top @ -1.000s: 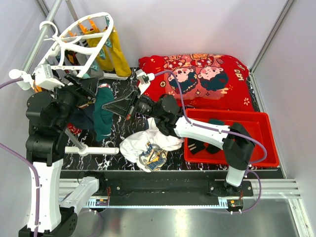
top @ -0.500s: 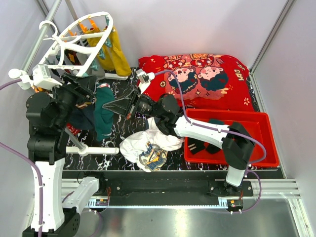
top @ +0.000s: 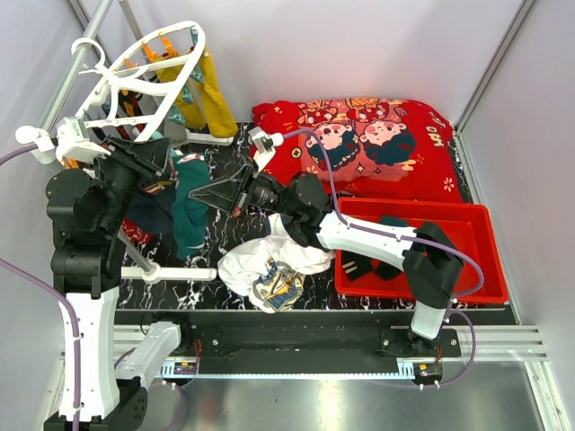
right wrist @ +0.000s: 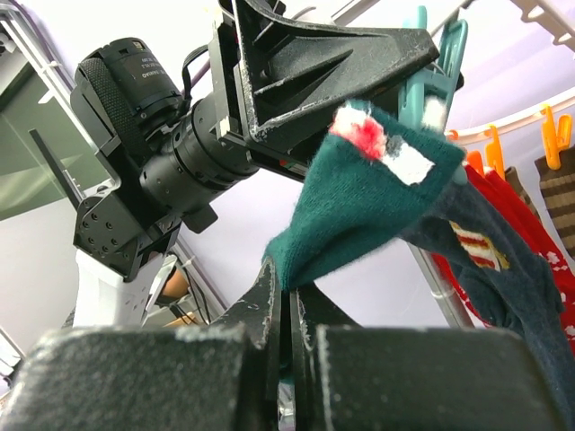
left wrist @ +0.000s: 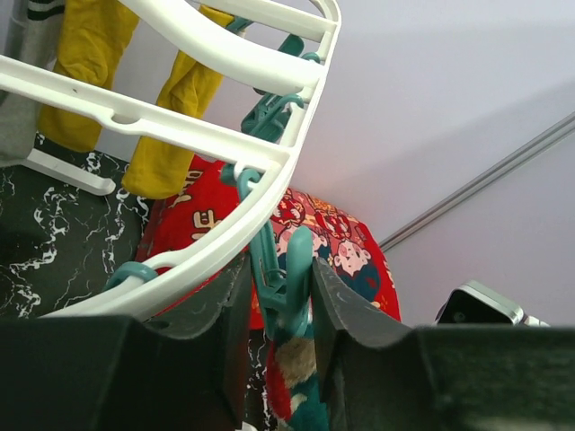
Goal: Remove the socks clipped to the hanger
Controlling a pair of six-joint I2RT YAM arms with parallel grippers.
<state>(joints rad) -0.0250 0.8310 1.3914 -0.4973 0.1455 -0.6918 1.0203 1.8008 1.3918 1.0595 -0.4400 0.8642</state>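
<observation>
The white oval hanger (top: 144,81) hangs at the far left, with orange and teal clips. Mustard-yellow socks (top: 211,94) hang from its far side. My left gripper (top: 162,162) is shut on a teal clip (left wrist: 289,274) at the hanger's rim (left wrist: 207,153), one jaw on each side of it. That clip holds the cuff of a dark teal sock (top: 187,206) with red and white marks. My right gripper (right wrist: 289,287) is shut on the middle of that teal sock (right wrist: 377,206), pulling it taut. A red sock (right wrist: 530,242) and a dark one (right wrist: 503,269) hang beside it.
A red tray (top: 476,269) at the right holds black striped socks (top: 359,267). A red printed blanket (top: 359,135) lies behind it. A white cloth pile (top: 260,260) lies at the front middle. A grey metal rail (top: 72,72) runs along the left wall.
My left gripper and the hanger have shifted slightly up and left. The right gripper keeps its hold on the teal sock and has hardly moved.
</observation>
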